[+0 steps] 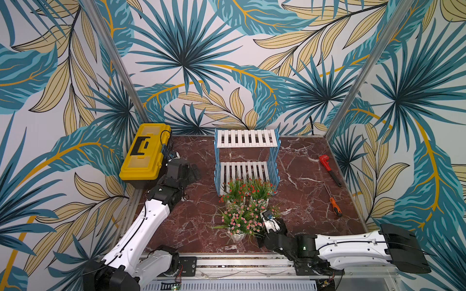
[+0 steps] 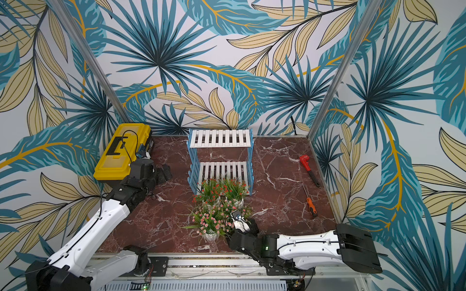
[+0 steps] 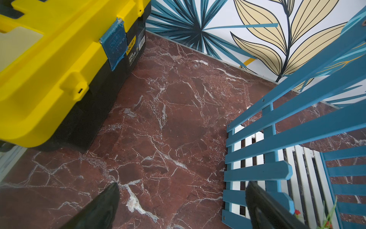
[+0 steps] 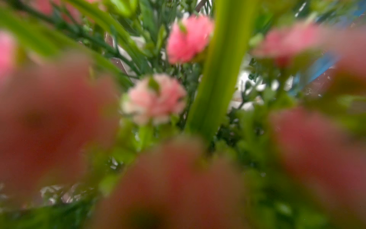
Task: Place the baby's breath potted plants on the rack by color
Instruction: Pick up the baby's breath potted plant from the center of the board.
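Rack check: both white tiers bare, so nothing is sorted yet. Where do the plants sit? — K.

All four are on the table in front of the rack's lower tier, foliage tangled together. Red pair is right against the rack's front edge. Pink pair is next out, farther from the rack. — M.

What is working them? — K.

Right gripper, sunk into the pink foliage on the side away from the rack. Its wrist view gives only blurred petals and stems, so I cannot tell how the jaws stand or whether a pot is held. It is likely going low for the pot, since the sprigs would give no firm hold. — M.

And the idle side? — K.

Left gripper hangs beside the rack, between it and the yellow toolbox, jaws spread wide and empty. It is probably parked clear to leave the cluster free, yet near the tiers for its own turn. — M.
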Available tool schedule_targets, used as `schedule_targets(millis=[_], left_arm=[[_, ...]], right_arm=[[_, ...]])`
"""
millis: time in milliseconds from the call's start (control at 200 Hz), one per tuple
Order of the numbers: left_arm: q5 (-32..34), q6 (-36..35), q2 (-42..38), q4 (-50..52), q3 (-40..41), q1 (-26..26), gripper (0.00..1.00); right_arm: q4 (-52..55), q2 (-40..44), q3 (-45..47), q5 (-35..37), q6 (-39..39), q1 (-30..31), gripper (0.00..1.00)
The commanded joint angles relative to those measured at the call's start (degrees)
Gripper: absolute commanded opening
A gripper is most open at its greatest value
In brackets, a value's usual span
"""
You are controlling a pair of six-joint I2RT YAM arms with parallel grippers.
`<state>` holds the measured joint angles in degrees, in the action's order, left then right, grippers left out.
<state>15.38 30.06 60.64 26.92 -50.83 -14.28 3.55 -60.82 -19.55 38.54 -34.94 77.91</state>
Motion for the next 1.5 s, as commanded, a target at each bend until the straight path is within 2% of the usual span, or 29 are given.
schedule_targets(millis=[0,190,401,651,716,851,906,1002,1062,1287,1497], left_arm=[[0.25,0.08,0.05,1.21,-2.43,-0.23,0.99],[0.36,-0.19,0.52,1.58,-3.04,-0.36,0.99],[0.92,-0.71,0.49,2.25,-3.05,-0.29,0.99],[0.65,-0.71,0.44,2.37,-2.44,-0.36,0.99],[0.75,-0.76,0.54,2.33,-2.43,-0.38,0.99],[0.43,-0.73,0.36,2.34,-2.43,-0.33,1.0],[0.44,-0.73,0.3,2.37,-2.35,-0.31,1.0],[0.45,-0.8,0.32,2.35,-2.2,-0.36,1.0],[0.39,-0.71,0.29,2.37,-2.08,-0.36,0.99],[0.05,-1.49,0.2,2.35,-1.36,-0.35,1.0],[-0.27,-1.91,-0.22,2.28,-0.43,-0.31,0.99]], right_arm=[[-3.68,-1.47,1.61,-0.3,2.56,-1.66,0.99],[-11.03,-5.93,2.7,-2.06,3.99,-4.55,0.99],[-13.82,-13.49,0.38,-1.85,4.79,-5.87,0.99],[-15.47,-13.55,1.61,0.65,4.18,-6.32,0.99],[-16.23,-13.23,2.07,1.0,4.35,-6.37,0.94],[-15.48,-12.06,2.47,1.09,3.91,-6.36,0.74],[-14.25,-11.16,2.31,0.94,3.76,-6.37,0.59],[-11.86,-9.05,2.0,0.91,3.1,-6.37,0.4],[-9.97,-7.14,1.92,0.8,2.78,-6.37,0.32],[-0.87,3.65,1.77,1.62,2.74,-6.28,0.23],[8.18,14.69,0.22,3.4,3.88,-6.2,0.22]])
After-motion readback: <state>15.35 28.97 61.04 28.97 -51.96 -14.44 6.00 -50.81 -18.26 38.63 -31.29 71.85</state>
